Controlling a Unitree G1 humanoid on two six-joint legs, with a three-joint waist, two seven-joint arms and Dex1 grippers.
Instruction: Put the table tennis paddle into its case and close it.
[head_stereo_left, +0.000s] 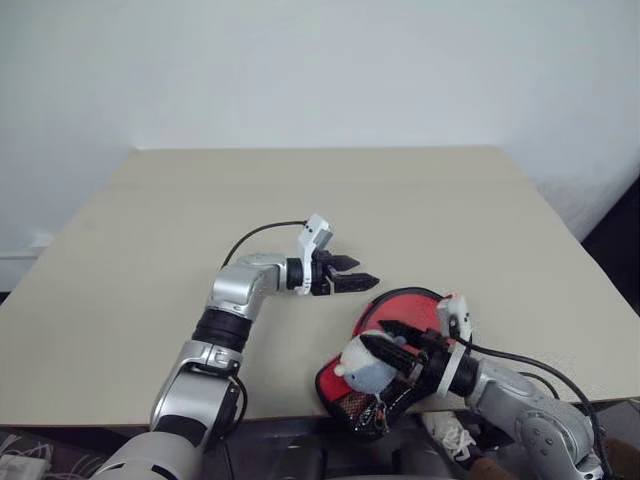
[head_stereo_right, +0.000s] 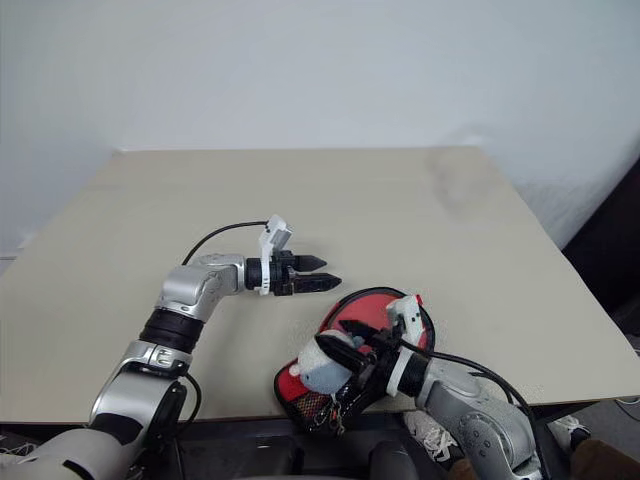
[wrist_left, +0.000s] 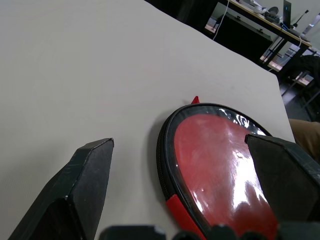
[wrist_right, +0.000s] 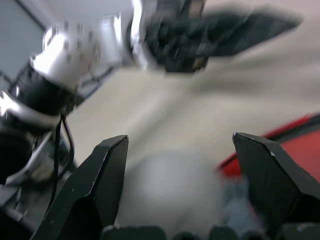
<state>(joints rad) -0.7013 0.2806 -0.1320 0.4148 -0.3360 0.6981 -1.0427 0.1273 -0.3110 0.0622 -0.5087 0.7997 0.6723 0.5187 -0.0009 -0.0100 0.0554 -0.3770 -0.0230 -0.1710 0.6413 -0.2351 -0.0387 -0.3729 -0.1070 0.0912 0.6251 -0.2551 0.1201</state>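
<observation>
Case at the table's near edge, both grippers spread

The red case (head_stereo_left: 400, 318) lay lower right of centre on the table (head_stereo_left: 330, 200), a grey fluffy ball (head_stereo_left: 365, 366) between the right gripper's (head_stereo_left: 385, 342) parted fingers. The left gripper (head_stereo_left: 352, 272) hovered wide, empty, above-left.

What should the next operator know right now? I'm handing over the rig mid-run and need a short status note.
Left gripper: open, empty, hovering over the table just beyond the case.
Right gripper: open, holding nothing, hanging over the case's near end, right by the grey fluffy ball.
Case: lies flat at the table's near edge. A red disc shows through its clear panel, probably the paddle inside.
Done: paddle apparently in the case.
Left: I cannot tell whether the zip is fully shut; check it, and finish closing if needed.
</observation>
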